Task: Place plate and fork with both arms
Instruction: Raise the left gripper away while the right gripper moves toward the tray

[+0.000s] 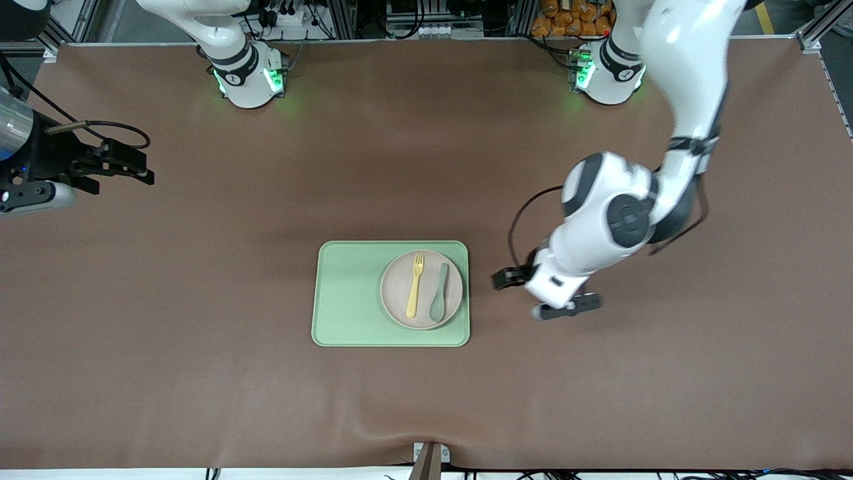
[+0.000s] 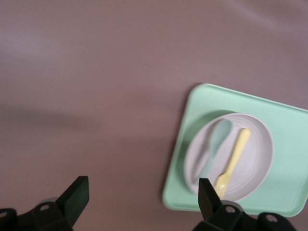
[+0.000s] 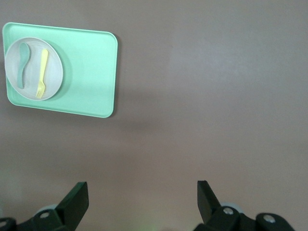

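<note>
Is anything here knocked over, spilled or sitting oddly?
Nothing stands out. The plate sits flat on the green tray, toward the left arm's end of it, with the fork and spoon lying side by side in it. The left gripper and the right gripper are open over bare table.
</note>
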You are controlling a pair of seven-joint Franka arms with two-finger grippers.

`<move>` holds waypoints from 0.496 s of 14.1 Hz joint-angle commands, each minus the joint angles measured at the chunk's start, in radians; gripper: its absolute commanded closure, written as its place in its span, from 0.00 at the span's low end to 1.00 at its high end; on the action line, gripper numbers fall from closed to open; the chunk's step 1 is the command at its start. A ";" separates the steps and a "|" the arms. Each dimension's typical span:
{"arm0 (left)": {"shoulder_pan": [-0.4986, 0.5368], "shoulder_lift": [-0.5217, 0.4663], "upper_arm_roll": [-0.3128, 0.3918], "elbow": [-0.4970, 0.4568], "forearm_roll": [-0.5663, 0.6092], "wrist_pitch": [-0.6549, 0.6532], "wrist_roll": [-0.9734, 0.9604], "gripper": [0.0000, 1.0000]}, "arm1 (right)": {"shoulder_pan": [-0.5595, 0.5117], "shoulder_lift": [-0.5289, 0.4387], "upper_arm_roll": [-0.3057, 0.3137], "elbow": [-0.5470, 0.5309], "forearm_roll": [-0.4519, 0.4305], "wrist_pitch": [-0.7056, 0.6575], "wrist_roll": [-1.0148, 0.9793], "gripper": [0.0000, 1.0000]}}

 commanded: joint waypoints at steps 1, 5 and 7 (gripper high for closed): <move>0.064 -0.165 -0.001 -0.042 0.059 -0.194 -0.018 0.00 | 0.040 0.039 0.002 0.027 0.019 0.051 0.002 0.00; 0.130 -0.337 -0.001 -0.043 0.209 -0.419 0.063 0.00 | 0.130 0.102 0.002 0.059 0.043 0.130 0.182 0.00; 0.223 -0.405 -0.008 -0.056 0.209 -0.462 0.175 0.00 | 0.197 0.163 0.002 0.112 0.042 0.141 0.262 0.00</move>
